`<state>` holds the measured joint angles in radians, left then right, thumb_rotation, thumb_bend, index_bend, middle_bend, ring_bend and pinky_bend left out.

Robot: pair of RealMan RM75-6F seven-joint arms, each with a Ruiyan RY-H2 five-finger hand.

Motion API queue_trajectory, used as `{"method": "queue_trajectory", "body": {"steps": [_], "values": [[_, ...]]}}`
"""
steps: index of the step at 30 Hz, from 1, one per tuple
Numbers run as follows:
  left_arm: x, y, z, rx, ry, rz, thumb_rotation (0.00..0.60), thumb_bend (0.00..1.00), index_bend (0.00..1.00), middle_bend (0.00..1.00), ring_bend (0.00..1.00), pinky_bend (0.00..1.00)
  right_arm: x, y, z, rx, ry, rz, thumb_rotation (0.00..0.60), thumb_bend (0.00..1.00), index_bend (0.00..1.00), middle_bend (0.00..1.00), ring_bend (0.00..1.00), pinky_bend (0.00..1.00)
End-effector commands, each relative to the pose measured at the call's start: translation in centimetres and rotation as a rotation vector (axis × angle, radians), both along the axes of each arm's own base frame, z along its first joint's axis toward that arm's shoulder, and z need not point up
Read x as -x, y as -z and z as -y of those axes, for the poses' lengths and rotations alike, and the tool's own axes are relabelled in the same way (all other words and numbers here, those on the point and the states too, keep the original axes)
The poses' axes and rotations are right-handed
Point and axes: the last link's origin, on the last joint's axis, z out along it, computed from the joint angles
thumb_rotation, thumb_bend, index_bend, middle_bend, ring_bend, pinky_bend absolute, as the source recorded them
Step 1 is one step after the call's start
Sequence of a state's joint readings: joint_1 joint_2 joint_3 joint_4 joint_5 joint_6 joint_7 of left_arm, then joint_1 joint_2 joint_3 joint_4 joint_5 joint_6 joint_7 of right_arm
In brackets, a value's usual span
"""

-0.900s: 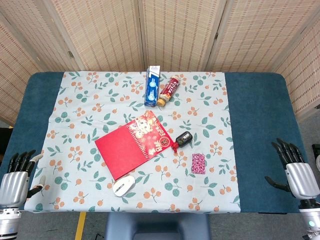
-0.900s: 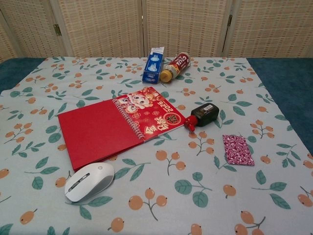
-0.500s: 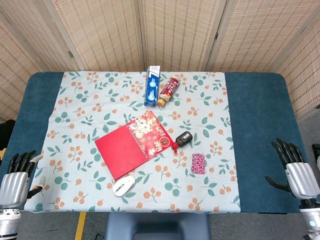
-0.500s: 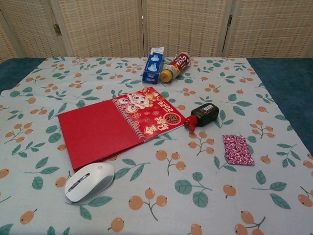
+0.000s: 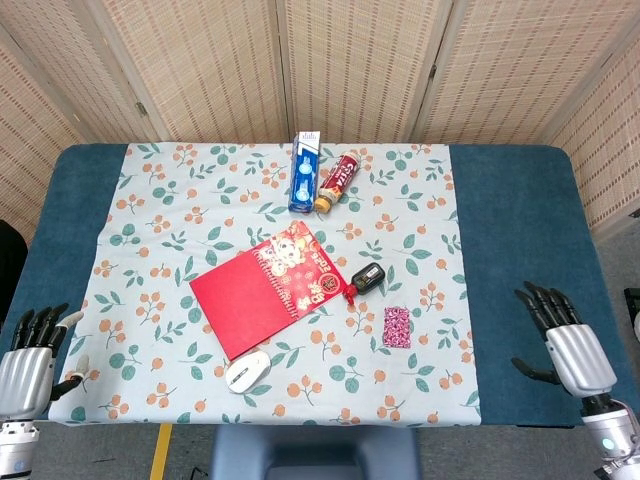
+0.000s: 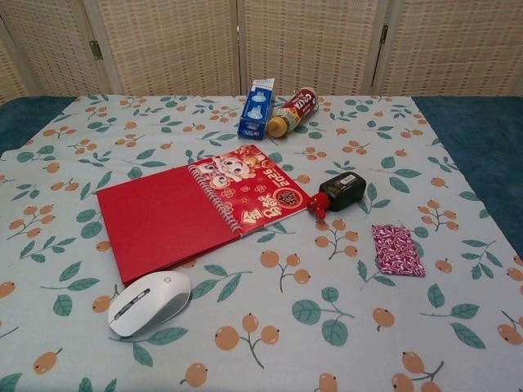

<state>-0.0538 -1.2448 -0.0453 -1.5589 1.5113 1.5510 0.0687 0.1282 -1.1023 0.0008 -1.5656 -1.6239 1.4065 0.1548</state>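
Both hands hover empty, fingers spread: left hand (image 5: 25,367) nearest the white mouse (image 5: 248,371); right hand (image 5: 570,347) nearest the patterned pouch (image 5: 397,327). By my judgement nothing is grasped yet; every item lies untouched on the tabletop (image 5: 520,210).

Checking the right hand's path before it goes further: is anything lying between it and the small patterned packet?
Nothing visible does. Between the right hand and the patterned packet lie only bare blue table and floral cloth. The black bottle lies beyond the packet, off that line.
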Motion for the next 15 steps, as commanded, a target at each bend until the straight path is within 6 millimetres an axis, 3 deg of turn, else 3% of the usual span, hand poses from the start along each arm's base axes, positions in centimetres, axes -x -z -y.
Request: {"method": "queue_trajectory", "body": {"steps": [1,5,7,11,15], "values": [[0.1,0.0,0.1,0.000,-0.004,0.003,0.600,0.43,0.23,0.13,0.11,0.00,-0.9,1.5,0.7,-0.066,-0.023,0.001,0.600,0.20,0.08,0.06,0.00,0.00],[0.4,0.1,0.2,0.008,-0.012,0.005,0.600,0.43,0.23,0.13,0.11,0.00,-1.7,3.0,1.7,-0.130,-0.029,0.025,0.600,0.20,0.22,0.06,0.00,0.00],[0.6,0.1,0.2,0.012,-0.015,0.007,0.600,0.43,0.23,0.13,0.11,0.00,-2.2,4.0,2.1,-0.167,-0.028,0.037,0.568,0.21,0.25,0.06,0.00,0.00],[0.9,0.1,0.3,0.012,-0.022,0.010,0.600,0.43,0.24,0.13,0.11,0.00,-2.9,5.3,2.9,-0.230,-0.010,0.081,0.329,0.21,0.32,0.06,0.00,0.00],[1.2,0.1,0.4,0.013,-0.027,0.013,0.600,0.43,0.24,0.13,0.12,0.00,-3.3,6.4,3.7,-0.247,-0.020,0.086,0.212,0.21,0.35,0.06,0.00,0.00]]}}
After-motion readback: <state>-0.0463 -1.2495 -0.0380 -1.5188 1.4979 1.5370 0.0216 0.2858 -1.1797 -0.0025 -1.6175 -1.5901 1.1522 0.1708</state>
